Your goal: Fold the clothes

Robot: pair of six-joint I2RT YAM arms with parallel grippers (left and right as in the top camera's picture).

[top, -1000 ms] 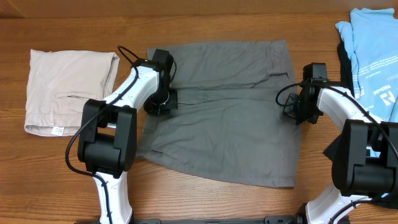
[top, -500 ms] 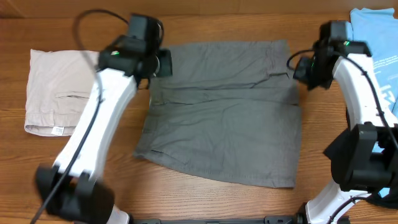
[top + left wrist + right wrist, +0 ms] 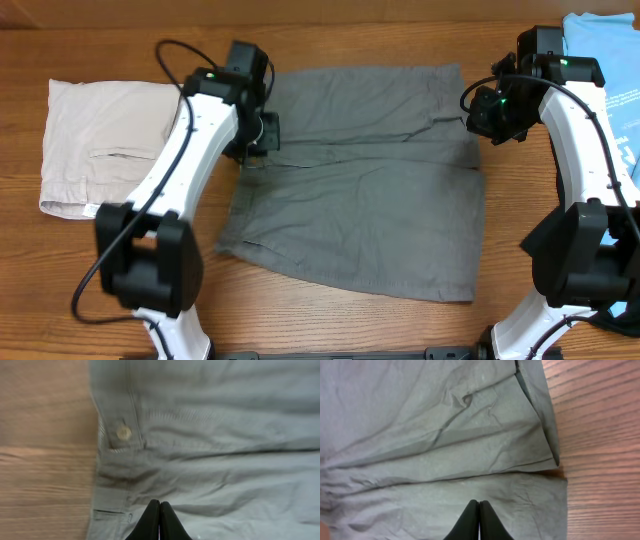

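The dark grey shorts [image 3: 360, 190] lie flat in the middle of the table, with a crease across the upper part. My left gripper [image 3: 256, 132] is shut and empty above their left edge. In the left wrist view its tips [image 3: 159, 505] hover over the waistband, below a pale button [image 3: 123, 433]. My right gripper [image 3: 490, 115] is shut and empty above the shorts' right edge. In the right wrist view its tips [image 3: 479, 504] hang over the grey cloth [image 3: 430, 435] near a folded hem corner.
Folded pale beige shorts [image 3: 105, 140] with a small white label lie at the far left. A light blue shirt [image 3: 612, 90] with white print lies at the far right edge. Bare wood table [image 3: 330, 320] runs along the front.
Both grippers have moved from the middle of the shorts' side edges toward the far side. The left arm swung up and out, then came back over the left edge. The shorts have not moved.
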